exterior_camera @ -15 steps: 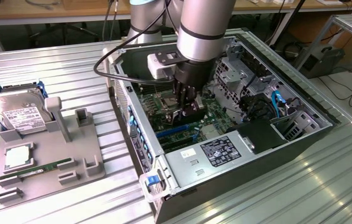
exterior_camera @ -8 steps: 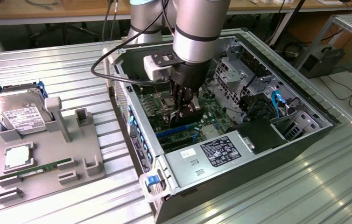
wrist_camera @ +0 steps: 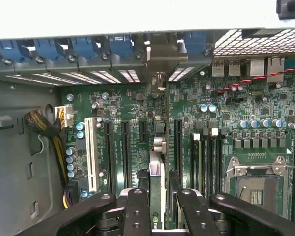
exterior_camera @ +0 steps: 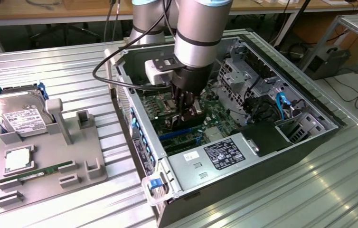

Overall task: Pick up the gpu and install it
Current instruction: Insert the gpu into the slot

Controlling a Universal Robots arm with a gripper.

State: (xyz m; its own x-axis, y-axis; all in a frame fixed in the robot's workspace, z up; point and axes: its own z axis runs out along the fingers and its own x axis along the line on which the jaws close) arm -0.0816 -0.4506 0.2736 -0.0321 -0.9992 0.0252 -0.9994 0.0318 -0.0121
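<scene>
Ribbed metal bench (exterior_camera: 52, 61), case (exterior_camera: 261, 190) frame centre: gripper (wrist_camera: 160, 196) clamped on gpu (wrist_camera: 157, 162) above motherboard (wrist_camera: 132, 105); installing, seating likely needs square alignment.

- Black two-fingered gripper (wrist_camera: 162, 212): its fingers (wrist_camera: 137, 211) are closed against a thin expansion card seen edge-on, the gpu (wrist_camera: 156, 194), one finger on each flank.
- The gpu shows a green board edge and a silvery metal bracket at its far end, near the vented grey rear wall (wrist_camera: 103, 76).
- It stands upright over the green motherboard (wrist_camera: 226, 132), between long black slots (wrist_camera: 125, 152). Seating cannot be told.
- A long white slot (wrist_camera: 91, 155) runs parallel to it, just beside a row of blue capacitors (wrist_camera: 70, 160).
- The silver-framed CPU socket (wrist_camera: 258, 184) is well apart from the gpu.
- Blue plastic latches (wrist_camera: 83, 49) line the rear wall.
- A yellow-and-black wire bundle (wrist_camera: 49, 125) meets the motherboard's edge.
</scene>
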